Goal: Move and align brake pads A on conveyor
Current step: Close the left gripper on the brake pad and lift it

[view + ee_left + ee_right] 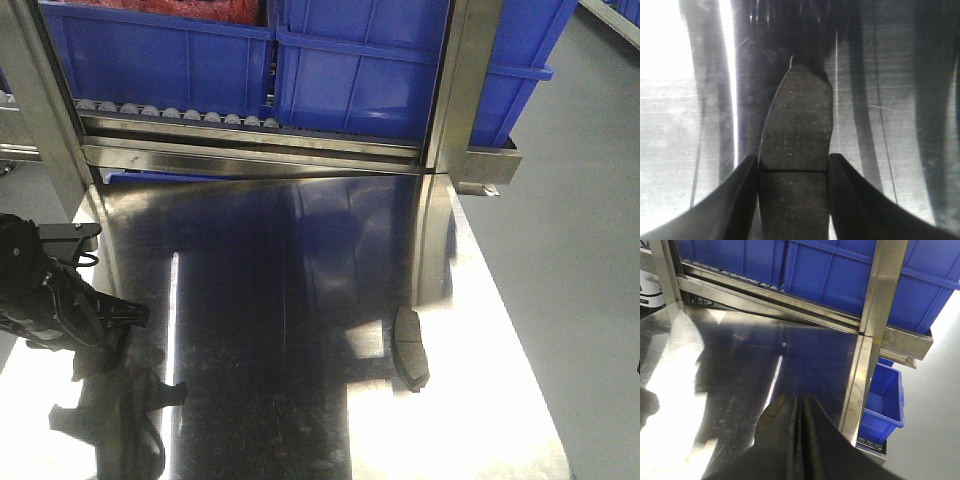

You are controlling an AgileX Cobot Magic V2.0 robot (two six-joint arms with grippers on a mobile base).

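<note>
Steel table (pixel 300 300) carries one dark grey curved brake pad (pixel 408 347) in the front view, none showing on the roller track behind, so little looks done; the left wrist view has the left gripper (pixel 792 160) clamped on another grey pad (pixel 800 110) at its groove; the right wrist view, the right gripper (pixel 800 400) pressed closed, empty.

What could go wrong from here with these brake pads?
The left claw pinches its brake pad only at the groove, so it may pivot or slip. The right claw is shut well clear of the second pad, but if lowered still shut could knock it across the slick steel table.
</note>
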